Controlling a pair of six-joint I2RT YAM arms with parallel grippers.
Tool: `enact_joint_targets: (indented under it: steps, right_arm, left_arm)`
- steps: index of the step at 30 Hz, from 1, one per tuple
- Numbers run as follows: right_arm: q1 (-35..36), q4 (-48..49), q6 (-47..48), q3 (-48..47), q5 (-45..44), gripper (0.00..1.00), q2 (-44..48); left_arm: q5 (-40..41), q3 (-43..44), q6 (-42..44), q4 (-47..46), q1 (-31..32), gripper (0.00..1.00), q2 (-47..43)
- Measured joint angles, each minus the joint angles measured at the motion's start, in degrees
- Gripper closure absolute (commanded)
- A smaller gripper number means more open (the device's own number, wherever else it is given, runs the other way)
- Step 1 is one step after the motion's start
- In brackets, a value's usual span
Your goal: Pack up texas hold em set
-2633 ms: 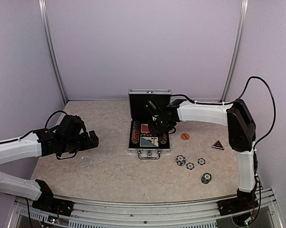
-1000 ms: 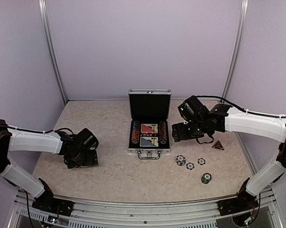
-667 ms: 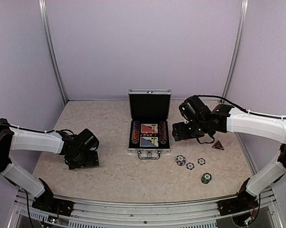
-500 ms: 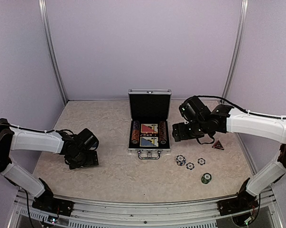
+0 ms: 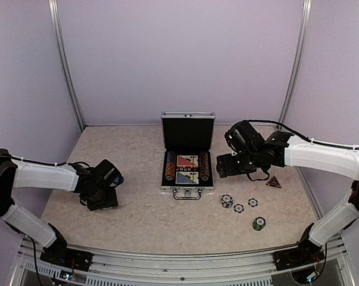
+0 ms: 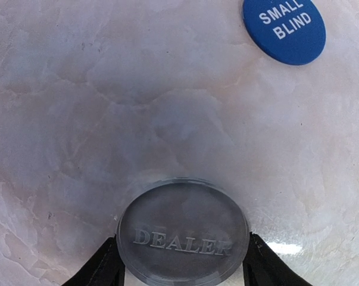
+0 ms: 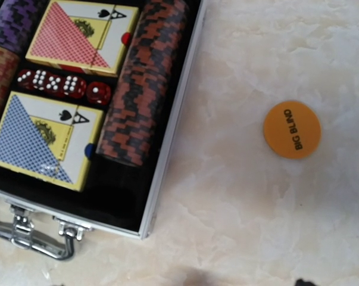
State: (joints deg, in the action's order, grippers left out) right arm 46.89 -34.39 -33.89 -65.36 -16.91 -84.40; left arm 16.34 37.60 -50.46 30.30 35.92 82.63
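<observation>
Left gripper [image 6: 183, 269] low, right gripper [image 5: 222, 165] open

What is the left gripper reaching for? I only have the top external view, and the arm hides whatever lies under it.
Observer: A clear round disc engraved DEALER. It lies flat on the table, between the fingers of the left gripper.
Operator: Is it gripped yet?
Observer: The fingers sit close against its rim, one on each side. I cannot tell whether they press it.
Operator: Is anything else down there that I am missing?
Observer: Yes, a blue disc printed SMALL BLIND lies flat on the table, apart from the clear one, farther ahead of the fingers and to the right in the left wrist view.
</observation>
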Motion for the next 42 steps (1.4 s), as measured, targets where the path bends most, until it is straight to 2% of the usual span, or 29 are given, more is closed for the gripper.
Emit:
enact_joint_targets:
  steps: [4,18,28,42]
  right_arm:
    - [0.0,0.0,0.13,-0.02,0.0,0.18,0.0]
    - [0.0,-0.13,0.61,-0.48,-0.31,0.18,0.0]
    - [0.0,-0.5,0.59,-0.48,-1.01,0.18,0.5]
    - [0.0,-1.73,-0.13,-0.31,-2.38,0.18,3.82]
  left_arm:
    - [-0.04,-0.04,0.17,-0.31,0.0,0.5,-0.11]
    - [-1.31,1.27,0.59,-0.76,1.29,0.51,-0.9]
    - [-0.5,8.48,0.83,-0.83,5.03,0.51,0.52]
    - [-0.46,23.74,3.02,-1.11,7.87,0.53,11.06]
